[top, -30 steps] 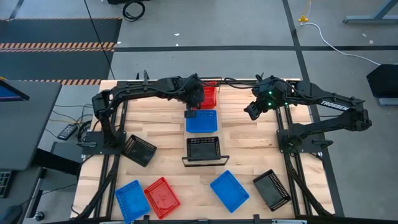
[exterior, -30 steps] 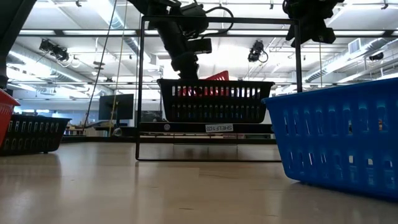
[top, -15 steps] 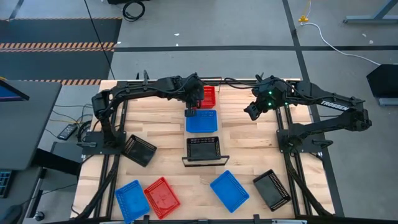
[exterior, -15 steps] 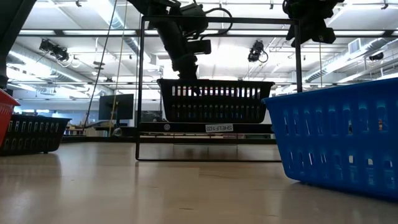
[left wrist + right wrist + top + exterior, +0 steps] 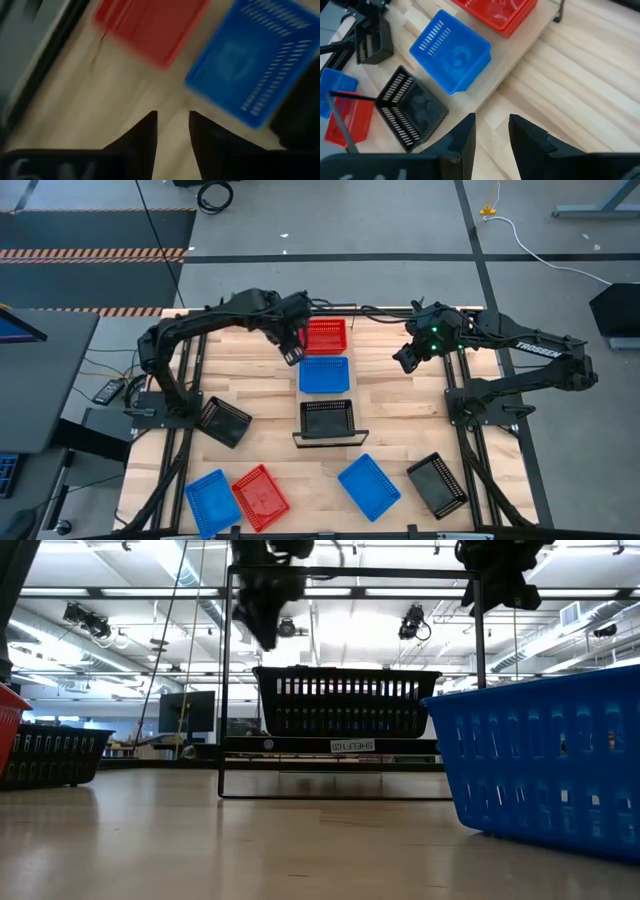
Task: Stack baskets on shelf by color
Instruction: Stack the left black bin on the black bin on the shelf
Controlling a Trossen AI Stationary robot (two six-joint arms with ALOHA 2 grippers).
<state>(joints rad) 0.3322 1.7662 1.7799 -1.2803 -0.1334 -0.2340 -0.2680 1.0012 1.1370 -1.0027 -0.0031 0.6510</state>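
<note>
From overhead I saw three baskets lined up on the shelf (image 5: 340,405) down the middle of the table: a red basket (image 5: 325,335) at the far end, a blue basket (image 5: 324,374) just beside it in the middle, and a black basket (image 5: 327,420) at the near end. The left gripper (image 5: 293,352) hung just to the left of the gap between the red and blue ones, touching neither. Its wrist camera showed the two fingers (image 5: 145,135) with only a narrow gap between them and nothing in it, both baskets lying beyond the fingertips.

The right gripper (image 5: 405,358) waited above the table to the right of the shelf, well apart from the baskets. Its fingers (image 5: 465,135) also stood a narrow gap apart, empty.

Loose baskets lay on the wooden tabletop (image 5: 400,395): a black one at left (image 5: 223,421), then along the near edge a blue one (image 5: 211,500), a red one (image 5: 261,497), another blue one (image 5: 368,485) and a black one (image 5: 437,484).

From table height, the shelf's black basket (image 5: 345,700) sat raised on the board inside its thin dark frame (image 5: 225,690), with the blue basket (image 5: 540,760) large in the foreground.
</note>
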